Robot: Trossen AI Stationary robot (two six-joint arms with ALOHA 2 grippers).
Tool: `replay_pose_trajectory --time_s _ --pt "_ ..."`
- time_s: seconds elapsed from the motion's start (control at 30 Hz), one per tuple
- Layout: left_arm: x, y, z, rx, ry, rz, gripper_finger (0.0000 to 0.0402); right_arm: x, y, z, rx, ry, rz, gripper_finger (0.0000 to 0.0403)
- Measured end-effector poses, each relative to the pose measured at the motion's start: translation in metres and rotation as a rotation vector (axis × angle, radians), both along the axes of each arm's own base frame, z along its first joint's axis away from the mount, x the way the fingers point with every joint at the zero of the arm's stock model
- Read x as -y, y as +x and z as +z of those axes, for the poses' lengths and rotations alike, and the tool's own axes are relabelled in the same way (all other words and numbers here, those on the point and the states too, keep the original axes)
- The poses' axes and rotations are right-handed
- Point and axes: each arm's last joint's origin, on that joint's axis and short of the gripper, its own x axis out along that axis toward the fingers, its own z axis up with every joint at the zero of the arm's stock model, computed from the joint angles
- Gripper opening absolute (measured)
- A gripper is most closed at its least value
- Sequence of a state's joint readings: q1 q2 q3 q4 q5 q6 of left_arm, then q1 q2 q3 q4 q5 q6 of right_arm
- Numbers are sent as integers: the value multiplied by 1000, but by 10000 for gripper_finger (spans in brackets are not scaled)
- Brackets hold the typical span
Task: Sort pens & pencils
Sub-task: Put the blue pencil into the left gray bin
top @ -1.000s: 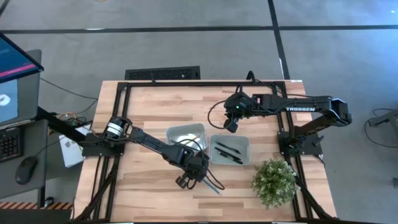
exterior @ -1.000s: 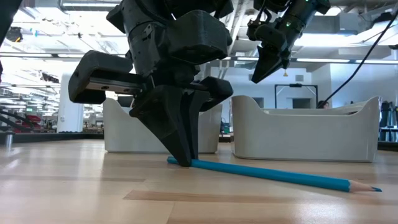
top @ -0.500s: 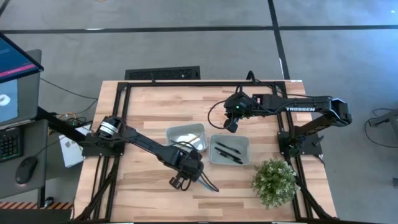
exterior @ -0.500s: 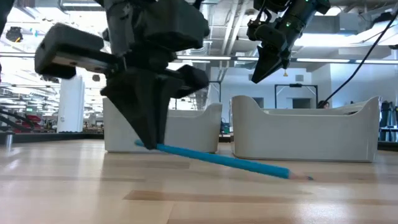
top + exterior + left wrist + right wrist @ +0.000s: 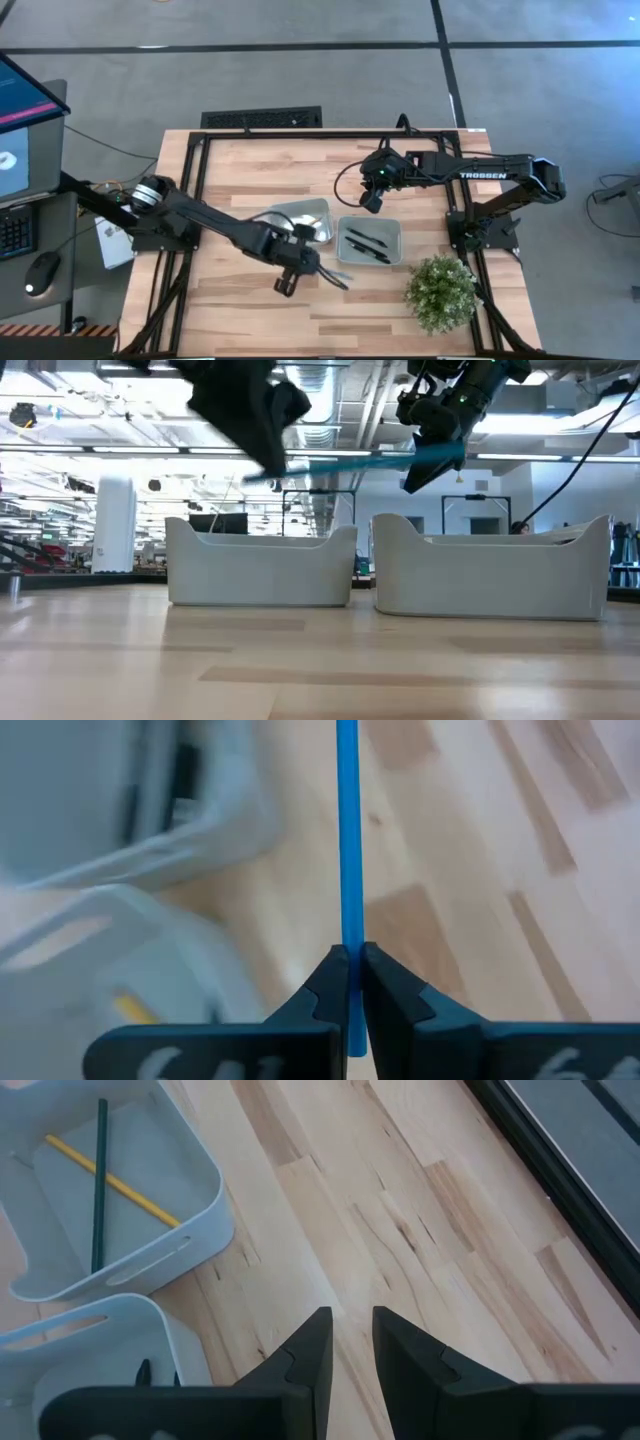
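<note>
While raised above table (image 5: pixel 240 300), left hand (image 5: pixel 351 982) clamps blue pencil (image 5: pixel 347 840); right hand (image 5: pixel 350 1342) seemingly ajar.

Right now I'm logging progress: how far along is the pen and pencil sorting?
Nearly done. Yellow pencil and green pencil lie in one bin; black pens lie in the other bin. The left gripper holds the blue pencil aloft, not yet binned. The right gripper hovers empty.

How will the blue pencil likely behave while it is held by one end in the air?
The blue pencil looks stiff: it juts straight from the left tool without sagging. It seems light, since a thin pinch holds it. Held at one end, it may pivot if bumped.
</note>
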State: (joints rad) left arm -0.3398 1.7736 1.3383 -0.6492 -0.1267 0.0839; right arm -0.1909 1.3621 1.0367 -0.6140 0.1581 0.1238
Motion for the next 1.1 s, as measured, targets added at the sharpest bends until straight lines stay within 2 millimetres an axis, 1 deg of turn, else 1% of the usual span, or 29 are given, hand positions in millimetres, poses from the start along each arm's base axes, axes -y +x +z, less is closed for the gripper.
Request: replay_pose_trajectory --time_s 0.17,0.23,0.3,0.43,0.57,0.73,0.83,0.93,1.1 --pt "-10 -13 28 83 27 178 6 0 0 0 0 0 0 95" --pt "-14 -20 35 83 59 210 6 0 0 0 1 0 0 95" --pt "-18 -26 37 53 99 205 6 0 0 0 1 0 0 95" --pt "-28 -33 35 -34 177 178 7 0 0 0 1 0 0 95" --pt "-43 -33 33 -74 190 235 7 0 0 0 1 0 0 95" --pt "-57 -33 32 -117 214 242 7 0 0 0 1 0 0 95" --pt "-64 -34 31 -158 198 243 7 0 -1 0 -8 2 0 95" --pt "-69 -35 31 -178 191 255 7 0 -1 -1 -15 3 0 95" --pt "-71 -39 30 -218 198 256 7 0 -1 -1 -17 3 0 95"
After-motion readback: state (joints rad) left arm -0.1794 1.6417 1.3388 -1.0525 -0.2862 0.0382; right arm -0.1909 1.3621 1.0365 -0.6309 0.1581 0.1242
